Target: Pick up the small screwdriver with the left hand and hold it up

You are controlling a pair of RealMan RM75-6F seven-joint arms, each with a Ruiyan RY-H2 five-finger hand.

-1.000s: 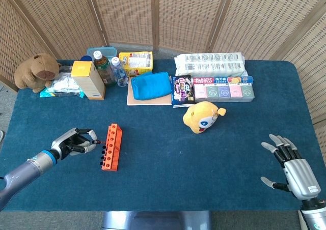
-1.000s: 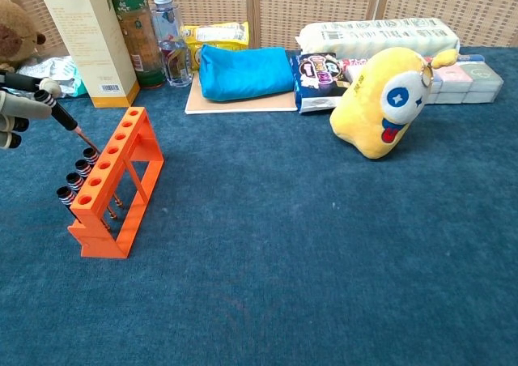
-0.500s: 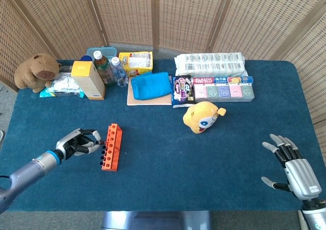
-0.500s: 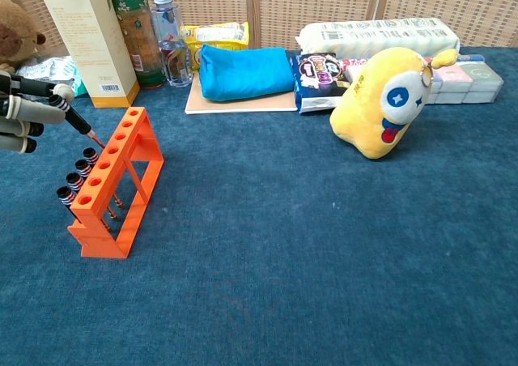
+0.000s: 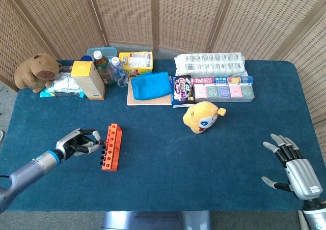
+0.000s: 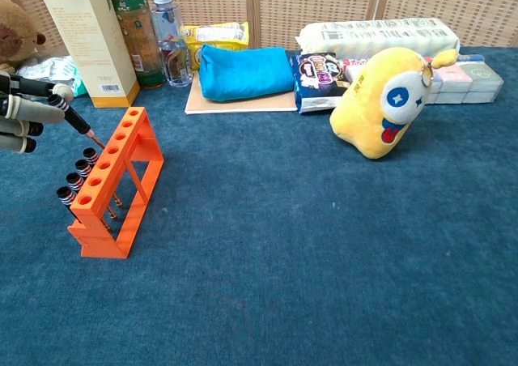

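Observation:
An orange rack [image 5: 111,146] [image 6: 115,180] stands on the blue table at the left, with several small screwdrivers' black handles [image 6: 77,172] sticking out of its left side. My left hand [image 5: 77,142] [image 6: 24,111] pinches one small screwdriver [image 6: 78,125] by its black handle; the tip points down-right at the rack's upper holes, just beside the rack. My right hand [image 5: 294,166] hovers open with fingers spread at the table's near right corner, holding nothing.
A yellow plush toy [image 5: 202,116] [image 6: 384,100] lies mid-table. Along the back stand a capybara plush [image 5: 35,72], a yellow carton [image 5: 88,80], bottles [image 5: 104,67], a blue pouch [image 5: 151,85], snack packs [image 5: 223,88] and a tissue pack [image 5: 210,64].
My left hand moved right toward the rack with the screwdriver during the first half second, then stayed put. The right hand barely moved.

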